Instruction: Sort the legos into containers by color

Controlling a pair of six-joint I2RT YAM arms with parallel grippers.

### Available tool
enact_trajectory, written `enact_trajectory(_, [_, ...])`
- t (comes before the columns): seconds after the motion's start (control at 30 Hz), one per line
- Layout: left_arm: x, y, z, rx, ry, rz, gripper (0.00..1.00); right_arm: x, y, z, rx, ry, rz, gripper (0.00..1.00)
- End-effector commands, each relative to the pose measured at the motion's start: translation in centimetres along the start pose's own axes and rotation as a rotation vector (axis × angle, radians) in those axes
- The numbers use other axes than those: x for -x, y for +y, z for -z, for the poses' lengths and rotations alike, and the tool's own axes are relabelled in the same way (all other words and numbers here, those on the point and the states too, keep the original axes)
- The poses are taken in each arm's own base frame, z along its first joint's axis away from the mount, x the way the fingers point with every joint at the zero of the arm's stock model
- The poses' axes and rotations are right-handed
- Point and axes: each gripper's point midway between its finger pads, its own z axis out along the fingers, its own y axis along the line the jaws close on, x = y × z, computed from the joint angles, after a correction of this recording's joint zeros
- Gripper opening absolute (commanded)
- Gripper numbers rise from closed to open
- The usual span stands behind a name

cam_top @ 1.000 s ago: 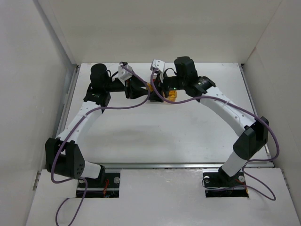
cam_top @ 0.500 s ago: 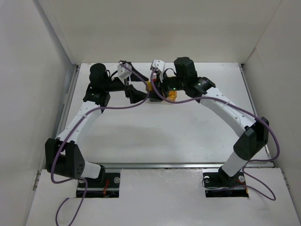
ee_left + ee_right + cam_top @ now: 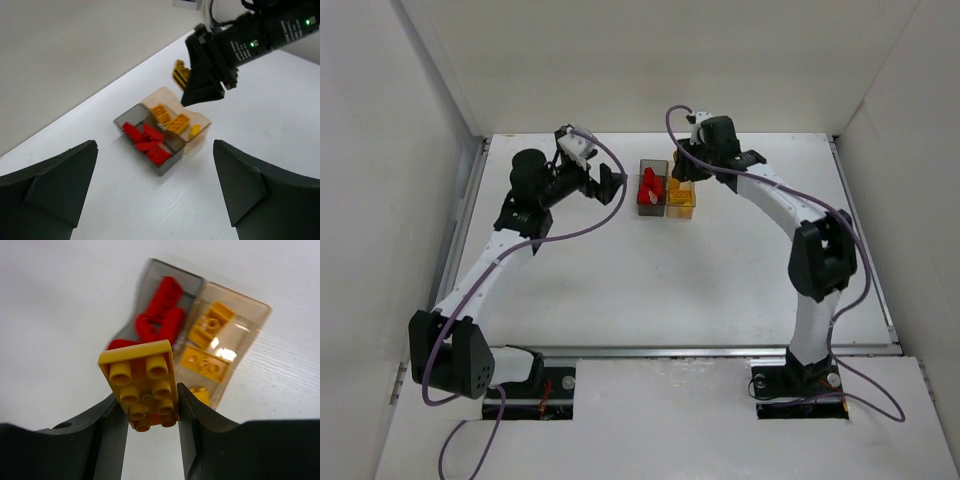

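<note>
Tabletop (image 3: 660, 280): right fingers (image 3: 109, 436) clamp 1 lego (image 3: 143, 387) (yellow).

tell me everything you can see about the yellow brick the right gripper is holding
The yellow brick is a thin rectangular plate of glossy plastic. Its face, with two rows of round hollow studs, is turned to the right wrist camera. The right gripper has its jaws shut on the brick's long sides near one end. The brick hangs in the air, touching nothing else, close to the pale amber bin that holds other yellow bricks.
</note>
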Motion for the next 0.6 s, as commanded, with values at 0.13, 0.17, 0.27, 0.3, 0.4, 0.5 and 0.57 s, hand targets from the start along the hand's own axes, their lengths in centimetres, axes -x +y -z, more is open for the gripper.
enact_trajectory(0.13, [-0.9,3.8,2.3,0.262,0.043,-0.091,1.0,-1.6,-6.2,-5.3,-0.306,0.039,-0.181,0.19])
enact_trajectory(0.17, [-1.2,3.4,2.4,0.25,0.044,-0.089,1.0,-1.5,-7.0,-5.4,-0.323,0.032,-0.196,0.29])
enact_trajectory(0.27, [-1.8,3.1,2.6,0.24,0.047,-0.087,1.0,-1.3,-7.0,-5.8,-0.32,0.017,-0.207,0.51])
enact_trajectory(0.3, [-2.1,3.0,2.6,0.241,0.044,-0.074,1.0,-1.3,-7.0,-5.8,-0.32,0.017,-0.207,0.57])
enact_trajectory(0.4, [-1.9,2.6,2.6,0.223,0.032,-0.079,1.0,-1.2,-7.0,-5.8,-0.324,0.032,-0.208,0.81])
enact_trajectory(0.5, [-1.7,2.7,2.6,0.224,0.025,-0.094,1.0,-0.3,-6.6,-4.8,-0.32,0.017,-0.207,0.93])
enact_trajectory(0.57, [-1.4,2.9,2.6,0.234,0.017,-0.11,1.0,0.6,-6.2,-3.6,-0.314,-0.004,-0.206,0.95])
